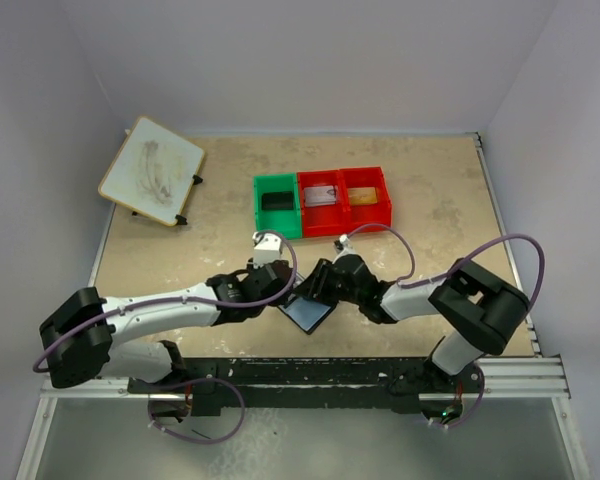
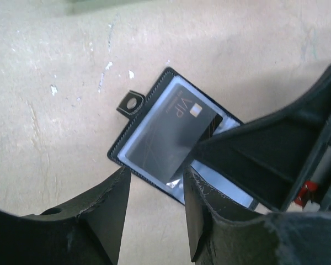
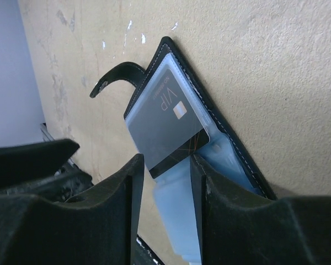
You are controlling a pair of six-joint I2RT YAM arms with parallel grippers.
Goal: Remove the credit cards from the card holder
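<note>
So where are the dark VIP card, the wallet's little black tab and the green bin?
Dark VIP credit card (image 2: 171, 132), left wrist view, centre of face.
Small black wallet tab (image 2: 131, 103), left wrist view, its snap end.
Green plastic bin (image 1: 278, 227), top view, near wall.

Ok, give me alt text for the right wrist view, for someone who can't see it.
A dark VIP card sticks partly out of an open card holder lying on a beige table. The right fingers stand apart, one either side of the card's lower corner.
</note>
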